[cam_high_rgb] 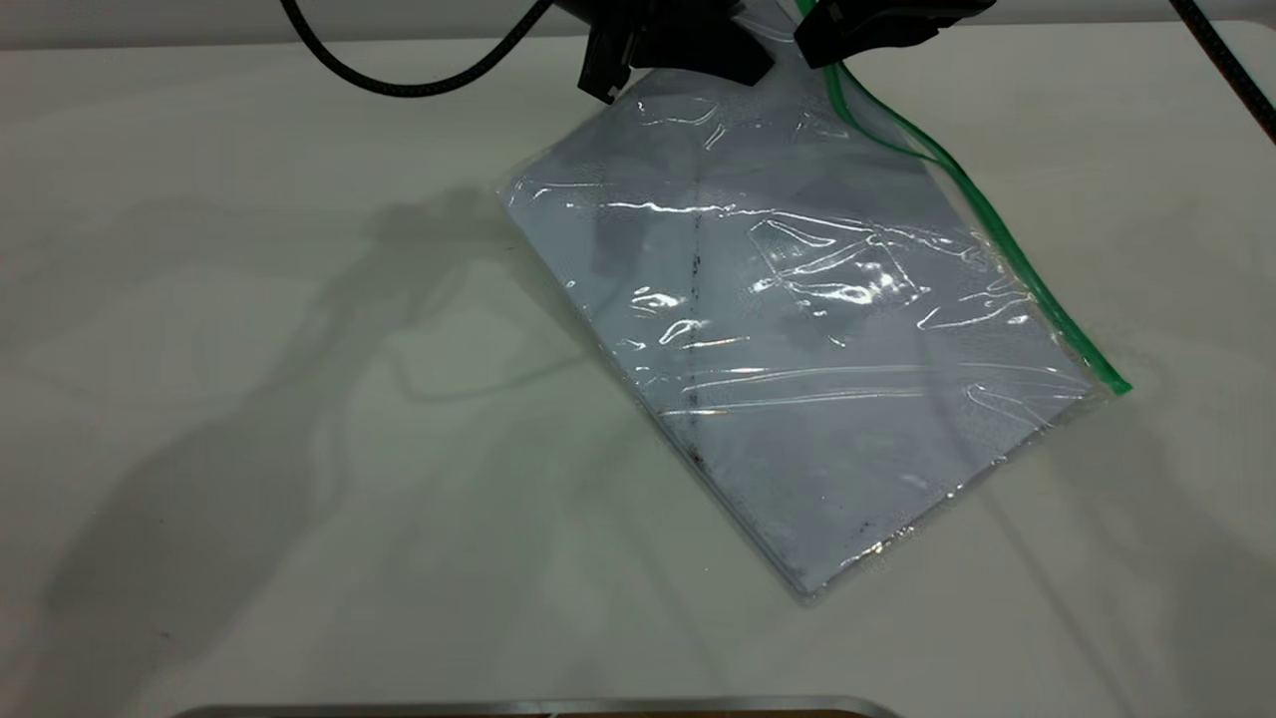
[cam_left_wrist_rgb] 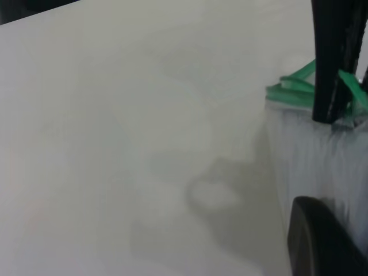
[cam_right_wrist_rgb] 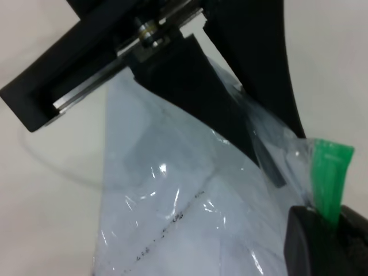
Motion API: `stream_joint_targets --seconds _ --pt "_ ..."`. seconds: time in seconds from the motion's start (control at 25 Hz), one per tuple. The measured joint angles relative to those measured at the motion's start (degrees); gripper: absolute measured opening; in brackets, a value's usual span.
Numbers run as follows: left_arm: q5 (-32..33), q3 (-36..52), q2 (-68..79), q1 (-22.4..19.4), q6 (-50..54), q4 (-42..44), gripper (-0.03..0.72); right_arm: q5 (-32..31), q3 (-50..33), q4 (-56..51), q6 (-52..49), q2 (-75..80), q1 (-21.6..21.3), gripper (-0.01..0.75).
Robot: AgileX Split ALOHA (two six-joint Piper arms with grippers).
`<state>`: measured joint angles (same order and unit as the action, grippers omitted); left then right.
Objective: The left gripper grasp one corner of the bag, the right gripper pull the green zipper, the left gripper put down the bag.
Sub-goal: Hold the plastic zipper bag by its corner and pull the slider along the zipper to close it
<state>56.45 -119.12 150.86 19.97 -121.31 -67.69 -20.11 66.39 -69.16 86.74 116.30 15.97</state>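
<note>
The bag (cam_high_rgb: pixel 797 379), a clear pouch with white paper inside, is lifted at its far end and slopes down to the table at its near end. My left gripper (cam_high_rgb: pixel 688 55) is shut on the bag's upper corner, which its fingers hide. My right gripper (cam_high_rgb: pixel 877 25) is beside it, shut on the green zipper (cam_high_rgb: pixel 997 234) at the strip's top end. Just below the grippers the green strip splits into two lines. In the right wrist view the green strip (cam_right_wrist_rgb: pixel 330 169) runs between my right gripper's fingers (cam_right_wrist_rgb: pixel 299 241), with the left gripper (cam_right_wrist_rgb: pixel 190 75) behind. The left wrist view shows the zipper (cam_left_wrist_rgb: pixel 296 89).
The white table (cam_high_rgb: pixel 249 399) lies under the bag. Black cables hang at the far left (cam_high_rgb: pixel 419 85) and far right (cam_high_rgb: pixel 1231 70). A metal edge (cam_high_rgb: pixel 538 706) runs along the table's front.
</note>
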Motion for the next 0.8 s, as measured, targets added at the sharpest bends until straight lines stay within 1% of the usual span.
stream_joint_targets --seconds 0.24,0.8 --pt "1.5 0.0 0.0 -0.5 0.1 -0.2 0.053 -0.1 0.0 0.0 0.0 0.0 0.0 0.038" --pt "1.9 0.0 0.0 -1.1 0.2 -0.8 0.052 2.1 0.0 0.0 0.0 0.1 0.6 0.042"
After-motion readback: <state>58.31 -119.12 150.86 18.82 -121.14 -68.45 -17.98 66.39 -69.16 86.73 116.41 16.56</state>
